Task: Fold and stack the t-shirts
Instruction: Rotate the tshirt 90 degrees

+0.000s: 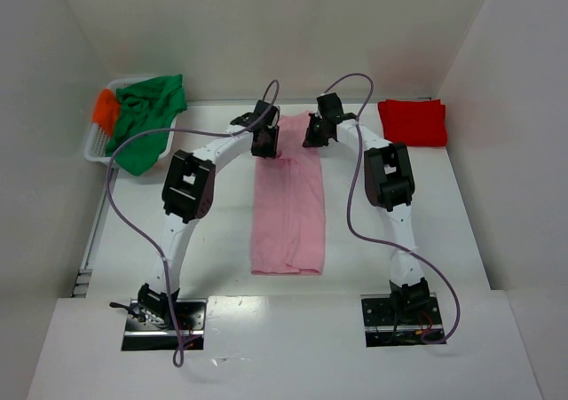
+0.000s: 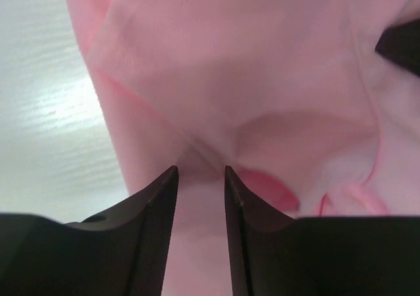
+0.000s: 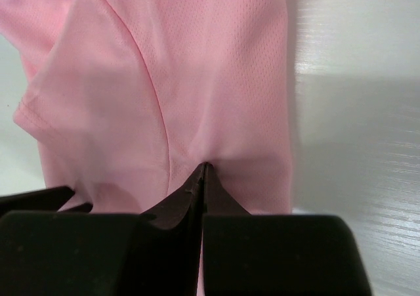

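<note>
The pink t-shirt (image 1: 288, 205) lies as a long folded strip down the middle of the table, its far end held by my right gripper only. My left gripper (image 1: 264, 143) is at the far left corner; in the left wrist view its jaws (image 2: 200, 171) stand a finger-width apart above the pink cloth (image 2: 230, 60) with nothing gripped between them. My right gripper (image 1: 312, 136) is at the far right corner, and its tips (image 3: 205, 165) are pressed together on a pinch of the pink cloth (image 3: 197, 66).
A folded red t-shirt (image 1: 413, 122) lies at the back right. At the back left a white basket (image 1: 96, 143) holds a crumpled green t-shirt (image 1: 146, 116) and an orange one (image 1: 106, 109). White walls enclose the table on three sides.
</note>
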`<state>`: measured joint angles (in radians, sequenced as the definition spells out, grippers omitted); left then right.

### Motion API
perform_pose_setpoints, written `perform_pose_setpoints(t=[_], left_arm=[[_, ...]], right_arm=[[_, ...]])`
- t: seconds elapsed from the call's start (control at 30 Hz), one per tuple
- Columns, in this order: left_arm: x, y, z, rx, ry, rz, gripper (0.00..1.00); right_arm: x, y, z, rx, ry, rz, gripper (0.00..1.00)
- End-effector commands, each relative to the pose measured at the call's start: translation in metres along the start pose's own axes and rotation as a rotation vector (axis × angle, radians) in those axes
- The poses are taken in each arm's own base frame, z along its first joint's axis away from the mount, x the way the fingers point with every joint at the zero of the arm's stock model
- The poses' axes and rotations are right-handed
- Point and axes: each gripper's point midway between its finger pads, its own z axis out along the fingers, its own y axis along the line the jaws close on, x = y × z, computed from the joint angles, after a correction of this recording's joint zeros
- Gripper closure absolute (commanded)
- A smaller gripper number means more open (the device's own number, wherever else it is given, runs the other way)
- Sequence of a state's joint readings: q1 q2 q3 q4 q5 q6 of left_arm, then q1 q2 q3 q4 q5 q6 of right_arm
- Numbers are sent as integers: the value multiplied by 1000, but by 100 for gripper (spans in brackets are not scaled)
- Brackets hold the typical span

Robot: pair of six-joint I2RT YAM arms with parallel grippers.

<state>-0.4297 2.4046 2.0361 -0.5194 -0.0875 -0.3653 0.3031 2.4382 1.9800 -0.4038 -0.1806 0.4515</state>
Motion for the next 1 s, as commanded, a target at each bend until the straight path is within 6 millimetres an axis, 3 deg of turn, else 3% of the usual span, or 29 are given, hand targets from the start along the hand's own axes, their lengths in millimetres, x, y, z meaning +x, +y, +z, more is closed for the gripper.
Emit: perform_pose_setpoints(t=[0.0,0.17,0.27,0.43,0.47,0.53,0.63,0.67,0.77,0.97], left_arm=[[-22,4,-40,8,-69,10,57],[-42,18,-61,-5,-125,-36,46],[-71,4,-84,60,-204,-36,41],[-94,-27,-88,182,-267,-25,40],[-88,-35,-77,199,-246,-16,43],[-93,-54,-76,262,-254,1,51],[-77,-71,-53,300,-212,22,62],[-78,-79,-57,319,-216,30,65],[-64,-83,-43,325,-181,48,76],[-40,-83,-27,316,-131,52,80]], right_arm=[[30,-25,6,75,79,1,100],[33,-27,7,79,87,2,100],[33,-27,7,79,87,2,100],[33,-27,7,79,87,2,100],[33,-27,7,79,87,2,100],[30,-25,4,75,79,1,100],[33,-27,5,79,87,-7,100],[33,-27,5,79,87,-7,100],[35,-28,6,79,87,-7,100],[35,-28,6,79,87,-7,100]])
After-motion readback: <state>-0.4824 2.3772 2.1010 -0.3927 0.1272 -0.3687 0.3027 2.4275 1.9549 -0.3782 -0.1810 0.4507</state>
